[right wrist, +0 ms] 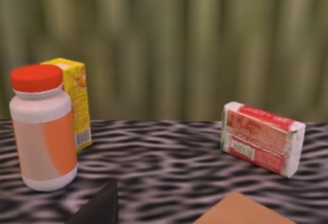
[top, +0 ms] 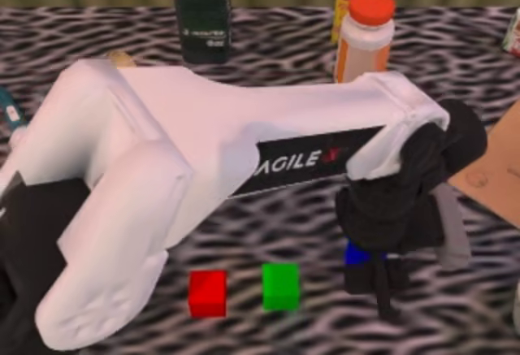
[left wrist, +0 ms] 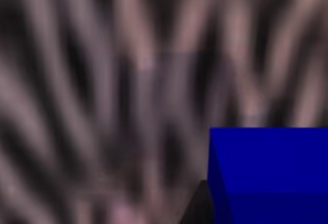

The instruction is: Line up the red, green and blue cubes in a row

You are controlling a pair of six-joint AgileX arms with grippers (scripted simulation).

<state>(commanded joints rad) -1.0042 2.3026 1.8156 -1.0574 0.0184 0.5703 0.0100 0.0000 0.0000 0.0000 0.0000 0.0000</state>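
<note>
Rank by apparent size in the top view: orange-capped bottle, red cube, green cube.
1. Orange-capped bottle, clearly largest.
2. Red cube and green cube: they look alike in size, so no ranking between them.

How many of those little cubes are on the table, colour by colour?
red cube: 1
green cube: 1
blue cube: 0, held in the left gripper
Total: 2
</note>
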